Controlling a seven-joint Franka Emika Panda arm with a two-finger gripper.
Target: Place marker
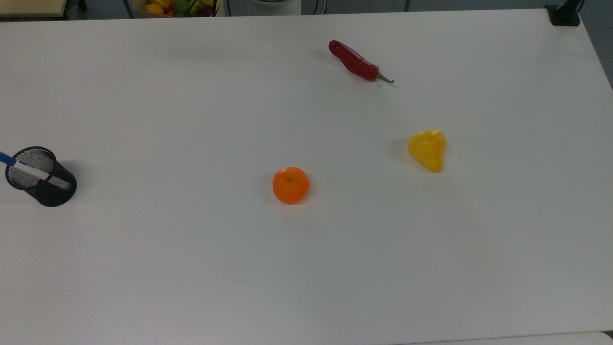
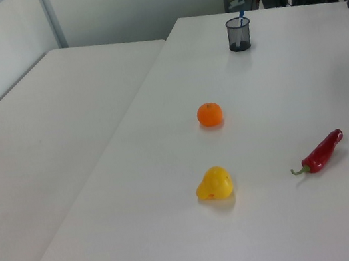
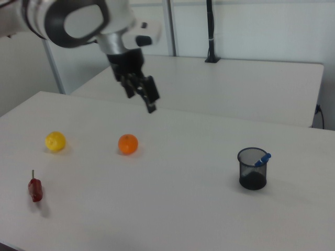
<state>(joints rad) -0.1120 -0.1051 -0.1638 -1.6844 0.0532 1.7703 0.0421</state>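
One marker [image 3: 261,158] leaned in the cup [image 3: 253,168], well apart from my gripper [image 3: 150,102], which hung empty above the table [image 3: 172,209]; its jaws were fully open.

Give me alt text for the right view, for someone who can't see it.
A blue-capped marker leans inside a black mesh cup on a white table, while the robot gripper hangs raised above the table, apart from the cup. An orange, a yellow fruit and a red chilli lie toward the right view's left.
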